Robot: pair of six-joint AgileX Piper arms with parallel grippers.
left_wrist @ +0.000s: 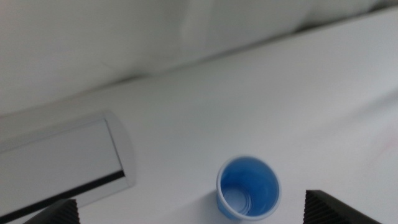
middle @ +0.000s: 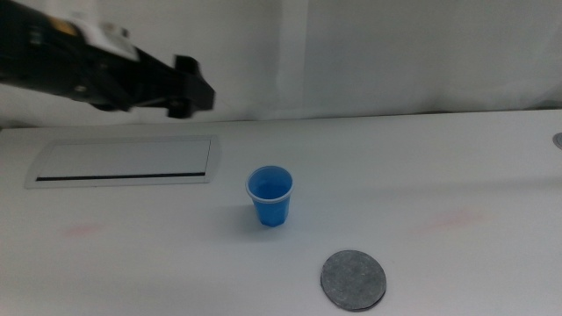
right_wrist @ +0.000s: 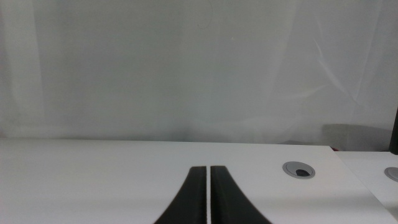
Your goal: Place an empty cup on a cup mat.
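Observation:
The small blue cup stands upright and empty near the middle of the white table. It also shows in the left wrist view. The round grey cup mat lies flat in front of it and to its right, apart from it. My left gripper hangs in the air above and behind the cup, to its left. Its jaws are wide open and empty in the left wrist view. My right gripper is shut and empty, low over the table and out of the middle view.
A long white rectangular panel with a dark slot lies at the back left, also in the left wrist view. A grey grommet hole sits near the table's right edge. A pale curtain backs the table.

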